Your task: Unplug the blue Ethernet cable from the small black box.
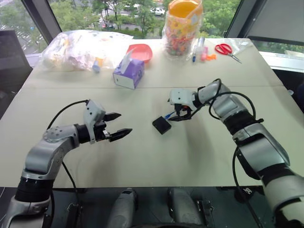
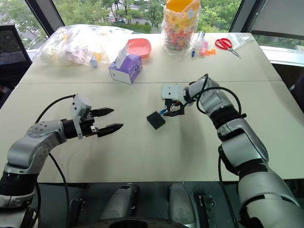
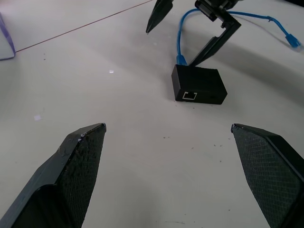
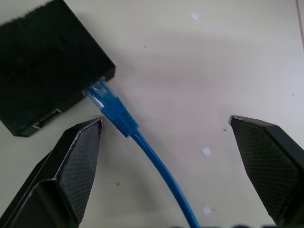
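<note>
purple tissue box (image 1: 129,73), red scissors (image 1: 227,50), red bowl (image 1: 141,52)

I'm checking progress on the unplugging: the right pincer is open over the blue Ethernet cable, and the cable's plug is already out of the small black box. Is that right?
Not quite. The plug is still seated in the small black box; the right wrist view shows the blue Ethernet cable running into the box's port. The rest holds: the right pincer is open over the cable.

The small black box (image 3: 198,84) looks like matt plastic, the blue Ethernet cable (image 4: 156,171) a smooth, slightly glossy jacket with a clear plastic plug. The right claw (image 4: 166,142) has cross-hatched black fingers (image 4: 71,166) — rough-textured. The desk (image 1: 190,156) is smooth, matt, pale.
</note>
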